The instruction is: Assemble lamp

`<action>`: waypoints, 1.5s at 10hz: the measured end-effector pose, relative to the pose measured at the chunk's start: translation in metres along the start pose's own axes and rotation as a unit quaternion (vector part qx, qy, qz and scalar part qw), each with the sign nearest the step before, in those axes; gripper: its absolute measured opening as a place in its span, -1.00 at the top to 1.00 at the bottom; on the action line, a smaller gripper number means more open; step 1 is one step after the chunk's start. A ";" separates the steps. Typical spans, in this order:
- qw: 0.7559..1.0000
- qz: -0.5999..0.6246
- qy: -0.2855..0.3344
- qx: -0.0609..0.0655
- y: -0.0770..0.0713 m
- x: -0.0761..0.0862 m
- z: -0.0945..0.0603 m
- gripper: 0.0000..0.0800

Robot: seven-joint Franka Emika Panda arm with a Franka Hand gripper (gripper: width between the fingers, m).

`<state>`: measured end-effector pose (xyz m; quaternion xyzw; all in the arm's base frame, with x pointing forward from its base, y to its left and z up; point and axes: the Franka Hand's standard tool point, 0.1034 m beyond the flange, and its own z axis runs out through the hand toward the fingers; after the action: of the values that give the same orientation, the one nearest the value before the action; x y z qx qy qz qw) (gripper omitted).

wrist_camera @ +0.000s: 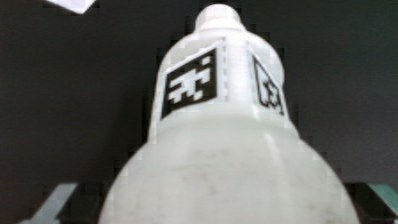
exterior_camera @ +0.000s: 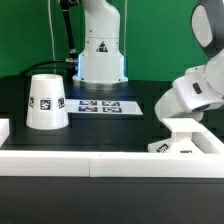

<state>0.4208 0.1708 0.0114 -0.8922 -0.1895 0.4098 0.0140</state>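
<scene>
The bulb point(wrist_camera: 217, 120) fills the wrist view: a white rounded body that narrows to a stem, with black-and-white tags on its neck. My gripper point(wrist_camera: 214, 208) is shut on its wide round part, with a dark finger point(wrist_camera: 50, 203) at each side. In the exterior view my gripper point(exterior_camera: 188, 112) hangs low at the right, behind the flat square base point(exterior_camera: 183, 138), which shows tags on its front edge. The bulb is hidden there behind my hand. The tapered shade point(exterior_camera: 46, 101) stands wide end down at the exterior view's left, apart from my gripper.
The marker board point(exterior_camera: 110, 105) lies mid-table in front of the white robot pedestal point(exterior_camera: 101, 50). A low white wall point(exterior_camera: 100, 160) runs along the near edge of the black table, with a raised end point(exterior_camera: 4, 128) at the left.
</scene>
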 end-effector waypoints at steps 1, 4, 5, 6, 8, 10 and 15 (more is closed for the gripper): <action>1.000 -0.003 0.000 0.000 0.000 0.000 0.000 -0.44; 1.000 -0.022 0.003 0.009 0.011 -0.004 -0.007 -0.44; 1.000 -0.025 -0.001 0.013 0.015 -0.013 -0.015 -0.44; 0.999 -0.034 -0.010 0.020 0.021 -0.025 -0.030 -0.44; 0.998 -0.042 -0.024 0.036 0.039 -0.048 -0.063 -0.45; 0.998 -0.037 -0.019 0.049 0.057 -0.056 -0.082 -0.45; 0.995 -0.036 0.084 0.031 0.073 -0.052 -0.102 -0.45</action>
<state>0.4887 0.0985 0.1033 -0.9151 -0.2069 0.3385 0.0725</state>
